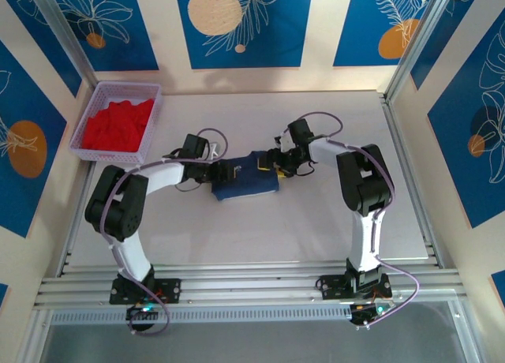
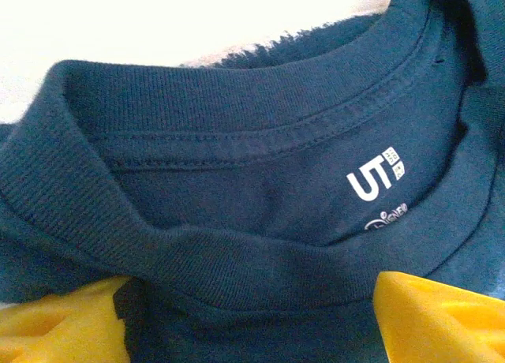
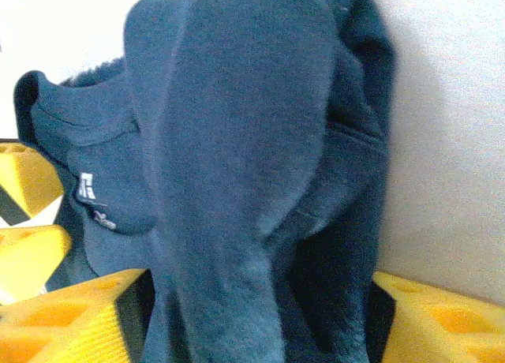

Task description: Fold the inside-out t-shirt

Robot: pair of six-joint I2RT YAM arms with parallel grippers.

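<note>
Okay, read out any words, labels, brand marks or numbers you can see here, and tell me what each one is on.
"U5", possibly "UT": white print inside the collar of the navy t-shirt, left wrist view.
Tiny white squares beside it: too small to read.
White script word below: cut off by the collar, unreadable.
Same print in the right wrist view: blurred, unreadable.

White print (image 2: 371, 181) inside neck of navy t-shirt (image 2: 237, 102): large "U5"-like mark, tiny unreadable squares beside it. Below, half-hidden script, apparently "Disney".
</note>
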